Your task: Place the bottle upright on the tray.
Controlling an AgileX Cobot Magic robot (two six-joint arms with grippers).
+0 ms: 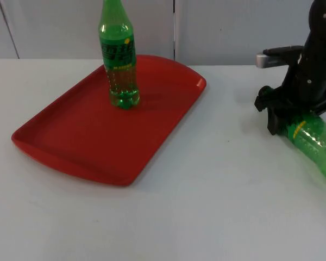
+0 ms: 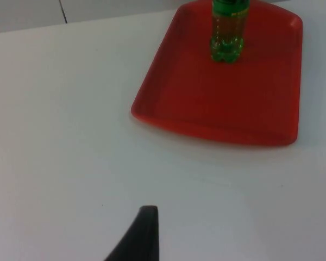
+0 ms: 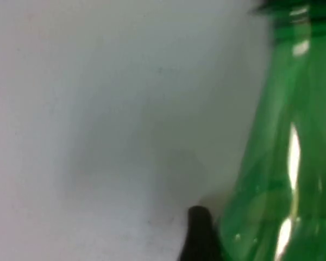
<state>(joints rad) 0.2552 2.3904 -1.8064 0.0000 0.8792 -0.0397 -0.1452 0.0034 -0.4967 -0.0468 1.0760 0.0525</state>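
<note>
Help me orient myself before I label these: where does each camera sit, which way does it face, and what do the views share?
Top view: fixed, looking down and forward onto the white table; right gripper on the lying bottle.
Left wrist view: on the waiting left arm, facing the red tray and standing bottle; a fingertip shows.
Right wrist view: close on the lying bottle.
Top and left wrist views share the tray.

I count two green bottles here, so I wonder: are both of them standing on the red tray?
No: one green bottle stands upright on the red tray, the other bottle lies on the white table at the right claw.
</note>
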